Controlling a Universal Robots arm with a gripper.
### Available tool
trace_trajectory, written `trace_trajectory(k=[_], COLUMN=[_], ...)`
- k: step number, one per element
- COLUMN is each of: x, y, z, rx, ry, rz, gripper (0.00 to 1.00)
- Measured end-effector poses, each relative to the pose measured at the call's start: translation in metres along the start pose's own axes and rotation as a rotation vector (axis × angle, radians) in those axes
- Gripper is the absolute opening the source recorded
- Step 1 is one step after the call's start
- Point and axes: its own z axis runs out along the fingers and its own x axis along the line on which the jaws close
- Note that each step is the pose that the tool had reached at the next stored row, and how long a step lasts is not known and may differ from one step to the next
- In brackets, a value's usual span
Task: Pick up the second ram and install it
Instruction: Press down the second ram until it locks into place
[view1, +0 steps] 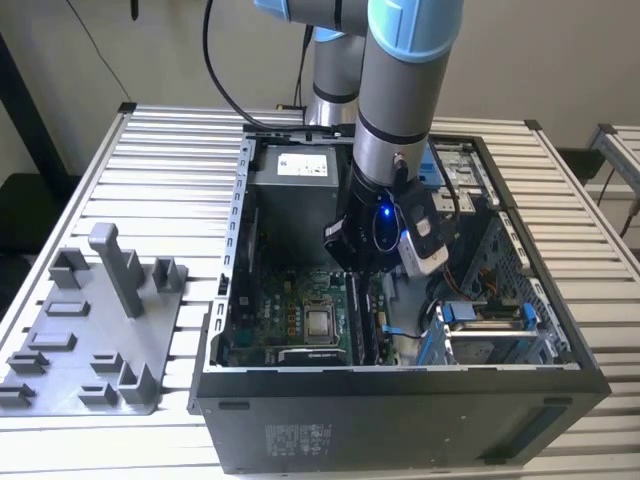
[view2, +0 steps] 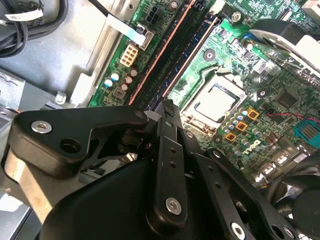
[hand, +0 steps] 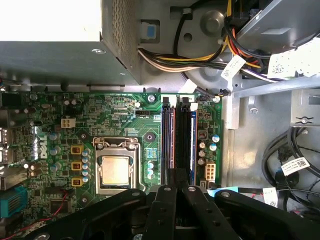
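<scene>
My gripper (view1: 362, 262) reaches down inside the open computer case (view1: 400, 400), over the memory slots of the green motherboard (hand: 125, 115). In both wrist views its black fingers are shut together, and the gripper's tip (hand: 176, 176) (view2: 167, 106) meets one end of a thin dark blue stick, the second ram (hand: 172, 135) (view2: 192, 55). The ram stands edge-up in a slot beside the processor socket (hand: 116, 169). The stick's other end reaches the slot's white clip. The fingers hide the end beneath them, so I cannot tell whether they press on it, but they do not pinch it.
A grey plastic tray (view1: 90, 340) with upright posts lies on the slatted table at the exterior view's left. Inside the case, the power supply (view1: 300, 165) sits at the back, cable bundles (hand: 210, 55) run beside the slots, and a drive cage (view1: 490, 330) stands at the exterior view's right.
</scene>
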Motion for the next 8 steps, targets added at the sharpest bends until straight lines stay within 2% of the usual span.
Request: trace_trajectory(k=[5,8], x=[0.0,0.0001], y=[0.0,0.0], z=[0.0,-0.0001], rx=[-0.0001,-0.0005], ry=[0.0002,0.0016], rz=[-0.005,-0.052], gripper=[0.11,0.11])
